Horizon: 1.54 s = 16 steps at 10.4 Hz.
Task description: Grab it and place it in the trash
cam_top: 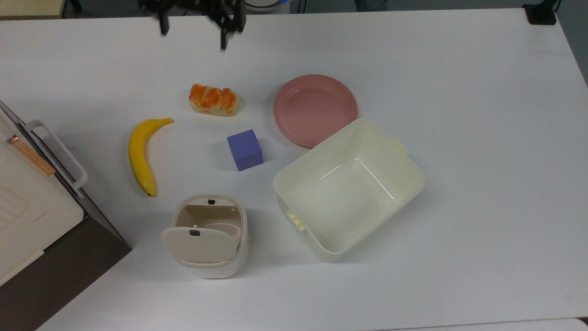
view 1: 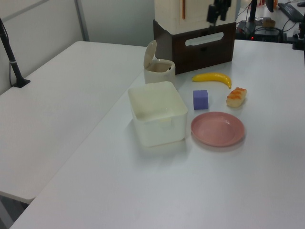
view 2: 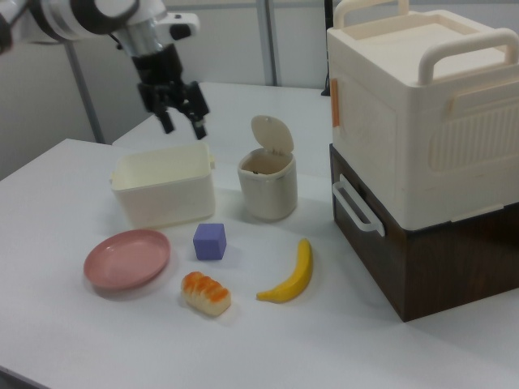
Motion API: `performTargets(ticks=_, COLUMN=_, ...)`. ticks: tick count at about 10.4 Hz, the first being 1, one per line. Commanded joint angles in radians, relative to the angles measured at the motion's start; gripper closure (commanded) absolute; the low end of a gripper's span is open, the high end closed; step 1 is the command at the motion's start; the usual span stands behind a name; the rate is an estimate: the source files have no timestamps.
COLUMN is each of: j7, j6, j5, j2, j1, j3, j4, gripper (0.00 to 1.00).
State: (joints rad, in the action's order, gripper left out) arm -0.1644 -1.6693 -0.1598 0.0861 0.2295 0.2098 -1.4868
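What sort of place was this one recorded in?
Probably a lab or office workspace: plain white tables pushed together, a robot gripper above toy-like props such as a banana and purple cube, and cables and equipment behind.

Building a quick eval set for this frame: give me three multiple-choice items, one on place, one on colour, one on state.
1. In the top view, what lies directly between the banana and the plate?
A. the cube
B. the bread piece
C. the tub

2. What colour is the plate?
A. purple
B. yellow
C. pink

3. How does the bin's flap lid stand?
A. shut flat
B. swung open
C. removed, on the table

Key: 1 A, the purple cube sits between the banana and the plate. 2 C, the plate is pink. 3 B, the bin has its lid tipped up, showing the inside.
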Motion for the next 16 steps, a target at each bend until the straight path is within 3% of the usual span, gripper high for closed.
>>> performTargets(ticks=1, j7=0.106, j6=0.13, j5=0.101, j2=-0.124, j1=-0.006, j3=-0.007, j4=-0.079, gripper=0.0)
performTargets(ticks=4, j7=0.169, j6=0.128, j5=0.118, j2=-0.171, j1=0.0, j3=-0.01, j4=-0.142, gripper=0.0)
performTargets(ticks=6, j7=0.136, j6=0.134, j5=0.134, j2=-0.17, j1=0.004, j3=-0.02, j4=-0.135, gripper=0.0)
performTargets(ticks=9, j7=-0.051, j6=0.126, j5=0.163, j2=-0.172, j1=0.004, j3=-0.056, j4=-0.107, gripper=0.0)
performTargets(ticks=16, j7=-0.052, j6=0.023, j5=0.166, j2=-0.134, j1=0.004, j3=-0.044, j4=-0.107, gripper=0.0)
